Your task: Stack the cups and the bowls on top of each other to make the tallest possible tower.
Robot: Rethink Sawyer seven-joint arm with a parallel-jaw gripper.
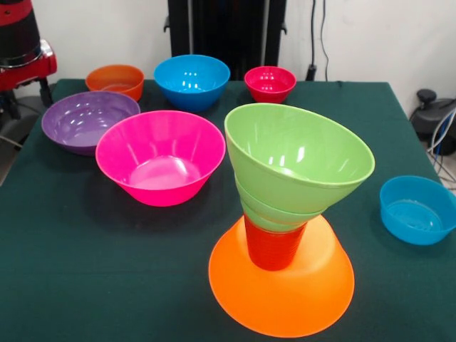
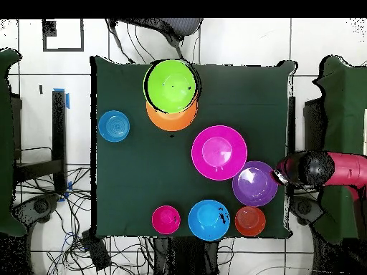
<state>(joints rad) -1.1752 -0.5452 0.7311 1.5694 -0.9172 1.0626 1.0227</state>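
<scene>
Nearest the camera sits the big orange bowl, turned rim-down at the lower middle of the frame as the base of the tower. On its flat bottom stands the orange-red cup, upright, and in the cup's mouth sits a green bowl with a larger green bowl nested in it, mouth up and tipped a little toward the right. Broad base below, narrow cup as a neck: that order buys height, I'd say, but the wide bowls on a thin stem look easy to topple.

Over at the upper left edge of the front view only the red and black arm shows, pulled well back from the table's middle. From above it reaches in at the right, its end just beside the purple bowl. The pincer is spread, and it has hold of nothing.

Moving out from there: the purple bowl, then the large pink bowl touching or nearly touching it, then the row along the top, a small orange bowl, a blue bowl and a small red bowl. Another small blue bowl sits alone at the right edge. All six stand mouth up on the green cloth and hold nothing; they are not yet stacked.
</scene>
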